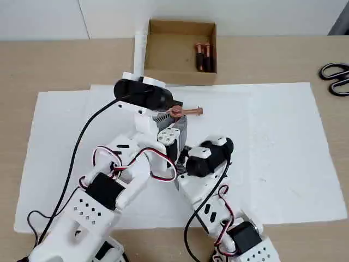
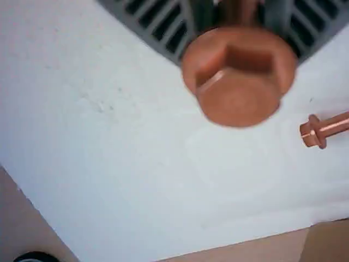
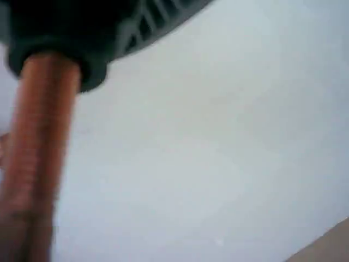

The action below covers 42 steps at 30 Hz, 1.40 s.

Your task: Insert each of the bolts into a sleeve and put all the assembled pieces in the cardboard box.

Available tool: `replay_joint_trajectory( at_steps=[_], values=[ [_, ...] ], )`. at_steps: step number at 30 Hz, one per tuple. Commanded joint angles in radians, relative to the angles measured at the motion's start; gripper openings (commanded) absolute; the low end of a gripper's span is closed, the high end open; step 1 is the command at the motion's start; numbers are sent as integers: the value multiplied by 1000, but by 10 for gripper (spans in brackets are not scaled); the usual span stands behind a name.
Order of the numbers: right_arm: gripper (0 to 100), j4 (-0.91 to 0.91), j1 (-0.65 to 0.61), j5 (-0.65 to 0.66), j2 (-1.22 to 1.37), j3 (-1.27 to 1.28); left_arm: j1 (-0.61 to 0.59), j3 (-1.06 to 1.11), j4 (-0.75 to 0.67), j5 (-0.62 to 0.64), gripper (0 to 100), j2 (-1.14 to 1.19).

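Observation:
My left gripper [image 2: 240, 16] is shut on a copper bolt [image 2: 238, 76], whose hex flange head faces its wrist camera. From above, that bolt head [image 1: 176, 111] sits just in front of the left arm's black motor. My right gripper [image 3: 109, 22] is shut on a black sleeve [image 3: 49, 49], and a threaded copper shaft [image 3: 35, 164] runs into the sleeve's end. In the high view the right gripper is hidden under the left arm. A second bolt [image 1: 193, 111] [image 2: 323, 130] lies loose on the white paper. The cardboard box [image 1: 163, 52] stands behind and holds two assembled pieces [image 1: 203, 57].
A large white paper sheet [image 1: 272, 153] covers the wooden table. Scissors [image 1: 335, 76] lie at the far right edge. A white strip [image 1: 139, 52] lies along the box's left side. The two arms cross closely over the middle of the sheet.

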Motion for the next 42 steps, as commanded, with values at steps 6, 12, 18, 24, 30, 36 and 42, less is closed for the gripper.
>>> replay_joint_trajectory(
  at_steps=[6, 12, 18, 24, 30, 36, 42],
  values=[
    [4, -25, -4, -9, -12, -12, 37, 36, -5, -25, 5, -28],
    [4, -25, -2, -9, -12, -12, 38, 33, 38, -26, 5, -32],
    [4, -25, -2, -9, -12, -12, 40, 33, 104, -28, 5, -32],
    [4, -25, -2, -9, -12, -12, 41, 41, 120, -28, 5, -32],
    [4, -25, -2, -9, -12, -11, 107, 64, 173, -63, 5, -32],
    [4, -25, -2, -9, -12, -9, 120, 71, 175, -63, 5, -32],
    [4, -25, -2, -8, -12, -9, 117, 64, 180, -63, 82, -35]
  ],
)
